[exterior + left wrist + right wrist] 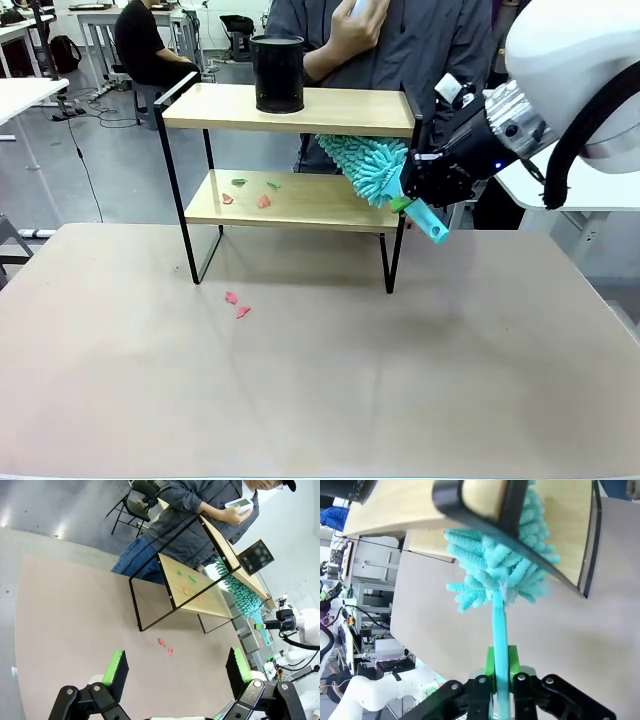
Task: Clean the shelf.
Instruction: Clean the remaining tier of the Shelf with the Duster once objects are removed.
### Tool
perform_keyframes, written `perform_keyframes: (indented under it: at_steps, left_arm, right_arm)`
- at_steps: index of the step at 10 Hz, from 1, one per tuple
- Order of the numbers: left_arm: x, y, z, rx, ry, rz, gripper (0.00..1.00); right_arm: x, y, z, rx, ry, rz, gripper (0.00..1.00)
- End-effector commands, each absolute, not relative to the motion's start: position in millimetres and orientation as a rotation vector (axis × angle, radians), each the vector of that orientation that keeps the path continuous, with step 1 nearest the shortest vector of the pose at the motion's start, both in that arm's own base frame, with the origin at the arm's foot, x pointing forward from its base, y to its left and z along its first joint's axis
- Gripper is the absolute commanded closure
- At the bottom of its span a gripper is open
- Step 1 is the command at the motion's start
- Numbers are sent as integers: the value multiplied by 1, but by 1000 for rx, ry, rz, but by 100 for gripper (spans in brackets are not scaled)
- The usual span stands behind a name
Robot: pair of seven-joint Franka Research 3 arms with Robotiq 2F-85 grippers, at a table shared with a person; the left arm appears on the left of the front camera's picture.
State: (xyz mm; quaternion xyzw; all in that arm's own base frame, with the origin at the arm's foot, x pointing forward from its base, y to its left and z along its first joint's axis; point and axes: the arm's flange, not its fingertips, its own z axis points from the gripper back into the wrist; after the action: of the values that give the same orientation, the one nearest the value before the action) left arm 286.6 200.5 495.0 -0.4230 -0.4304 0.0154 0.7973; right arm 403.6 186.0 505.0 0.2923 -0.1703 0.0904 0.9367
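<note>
A lab: white worktables [20, 92], floor cables [84, 160], electronics rack [370, 600].

The shelf [350, 110], a two-tier rack of light wooden boards in a thin black metal frame, stood on the far middle of the pale flat table [400, 380]. A black cylindrical mesh pot [278, 73] stood on its upper board, left of centre. Small red and green scraps [262, 200] lay on the lower board's left half. Two further red scraps [237, 304] lay on the table just before the shelf, near its left front leg. The teal chenille duster [365, 165] reached in between the boards at the right end, its handle in the right tool [408, 198] beside the frame. A person in a grey shirt [420, 40] stood behind the shelf.
</note>
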Motion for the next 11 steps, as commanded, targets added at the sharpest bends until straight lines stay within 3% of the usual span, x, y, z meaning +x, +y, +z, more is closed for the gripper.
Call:
perform_keyframes:
  at_steps: [1, 8, 11]
  left_arm:
    - [287, 199, 493, -915, -951, 20, 0]
    - [287, 199, 493, -915, -951, 20, 0]
    - [287, 199, 493, -915, -951, 20, 0]
  right_arm:
    - [408, 205, 496, 557, -387, 156, 88]
    - [395, 251, 492, 439, -472, 168, 88]
    - [391, 272, 485, 382, -407, 181, 88]
